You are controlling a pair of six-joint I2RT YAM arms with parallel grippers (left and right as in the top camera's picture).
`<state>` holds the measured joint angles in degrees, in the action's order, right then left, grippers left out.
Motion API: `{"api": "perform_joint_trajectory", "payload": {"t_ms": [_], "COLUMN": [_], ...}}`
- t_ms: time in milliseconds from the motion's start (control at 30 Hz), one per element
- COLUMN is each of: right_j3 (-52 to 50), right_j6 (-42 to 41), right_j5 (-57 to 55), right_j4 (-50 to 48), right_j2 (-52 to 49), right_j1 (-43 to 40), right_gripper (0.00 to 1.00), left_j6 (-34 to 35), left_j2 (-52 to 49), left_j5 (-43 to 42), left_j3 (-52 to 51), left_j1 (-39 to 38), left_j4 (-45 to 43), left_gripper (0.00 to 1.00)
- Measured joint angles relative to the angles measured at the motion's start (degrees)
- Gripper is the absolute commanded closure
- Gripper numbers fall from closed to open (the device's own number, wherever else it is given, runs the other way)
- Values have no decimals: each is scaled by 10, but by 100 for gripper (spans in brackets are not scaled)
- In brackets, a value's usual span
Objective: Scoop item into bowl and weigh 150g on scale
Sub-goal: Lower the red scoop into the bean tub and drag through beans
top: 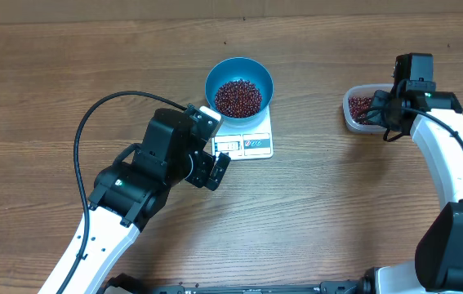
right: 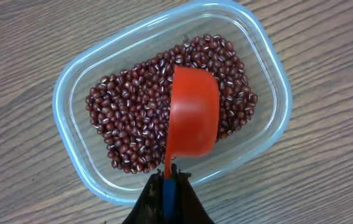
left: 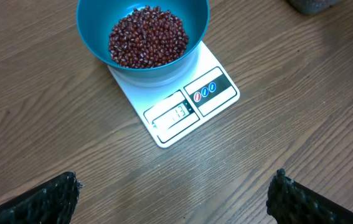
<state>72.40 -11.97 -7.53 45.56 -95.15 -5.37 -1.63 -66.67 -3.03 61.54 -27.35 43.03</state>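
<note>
The blue bowl (top: pixel 239 72) stands on the white scale (top: pixel 257 145) and holds a heap of dark red beans (top: pixel 238 97). In the left wrist view the bowl (left: pixel 95 43), its beans (left: pixel 146 36) and the scale (left: pixel 220 74) lie ahead of my left gripper (left: pixel 176 199). That left gripper (top: pixel 213 167) is open and empty, just in front of the scale's display edge. My right gripper (right: pixel 175 171) is shut on the blue handle of a red scoop (right: pixel 192 115). The scoop's cup sits over the beans (right: pixel 132 124) in a clear tub (right: pixel 70 143).
The clear tub (top: pixel 350 114) stands at the right of the table, under the right arm's wrist (top: pixel 415 77). A black cable (top: pixel 100 110) loops from the left arm across the wooden tabletop.
</note>
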Motion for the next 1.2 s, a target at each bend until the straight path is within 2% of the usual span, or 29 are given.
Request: {"api": "perform_joint_trajectory", "payload": {"t_ms": [633, 1200], "right_j3": [0, 0], "right_j6": [20, 87], "right_j5": [2, 86], "right_j4": [0, -10], "right_j2": [-35, -37], "right_j1": [1, 1], "right_gripper": [96, 96], "left_j6": [0, 0], "left_j2": [0, 0], "left_j5": [0, 0], "left_j3": [0, 0], "left_j1": [0, 0], "left_j4": [0, 0], "left_gripper": [1, 1]}}
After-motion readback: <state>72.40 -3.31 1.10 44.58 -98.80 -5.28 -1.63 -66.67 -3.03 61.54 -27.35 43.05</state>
